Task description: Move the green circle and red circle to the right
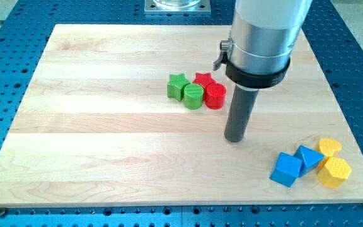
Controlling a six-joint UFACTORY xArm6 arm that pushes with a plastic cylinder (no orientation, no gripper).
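Observation:
The green circle and the red circle stand side by side, touching, a little above the board's middle. A green star touches the green circle at its upper left. A red star sits just behind both circles. My tip rests on the wooden board, to the lower right of the red circle, with a clear gap between them. The rod rises into the grey arm body at the view's top.
At the lower right lie a blue cube, a blue triangular block, a yellow heart-like block and a yellow hexagonal block, close together. The blue perforated table surrounds the board.

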